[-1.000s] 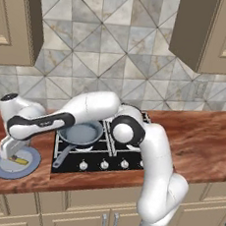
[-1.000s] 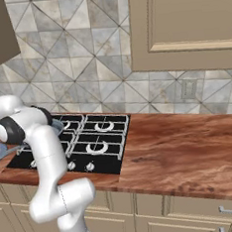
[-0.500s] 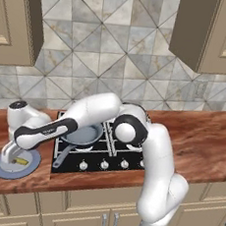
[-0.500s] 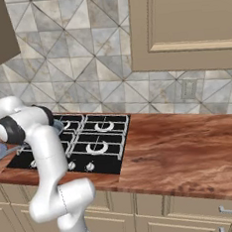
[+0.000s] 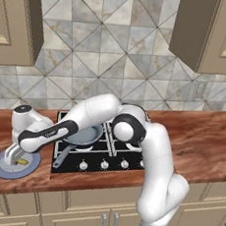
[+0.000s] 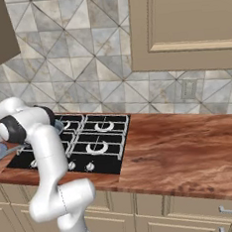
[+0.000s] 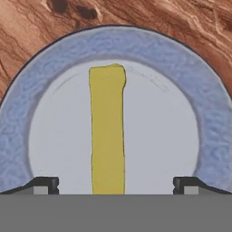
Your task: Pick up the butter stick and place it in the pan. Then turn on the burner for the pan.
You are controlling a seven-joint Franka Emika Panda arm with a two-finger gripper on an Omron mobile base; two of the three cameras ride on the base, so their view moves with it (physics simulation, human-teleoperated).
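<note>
1. While the arm reaches far out over the bench (image 5: pixel 201 139), the hand (image 7: pixel 115 183) hangs just above a round blue-grey plate (image 7: pixel 149 43), its two dark fingertips (image 7: pixel 45 183) spread wide apart with nothing clamped between them.
2. Directly ahead of the hand, the butter stick (image 7: pixel 108 131) lies flat on the pale middle of the plate, running lengthwise away from the hand and sitting in the gap between the fingertips, closer to one tip than the other.
3. Neither fingertip touches the butter stick.
4. From the left base view, the hand (image 5: pixel 12 158) points down at the plate (image 5: pixel 0 166), and the butter stick (image 5: pixel 22 162) shows as a small yellow sliver just beside it.
5. The pan (image 5: pixel 85 136) sits to the right of the hand, on the black cooktop (image 5: pixel 105 158), its dark handle (image 5: pixel 64 153) angled toward the bench's front edge; the forearm passes over it.
6. The burner (image 6: pixel 100 148) rings show under the grates in the right base view.
7. The plate rests on the wooden bench beside the cooktop.
</note>
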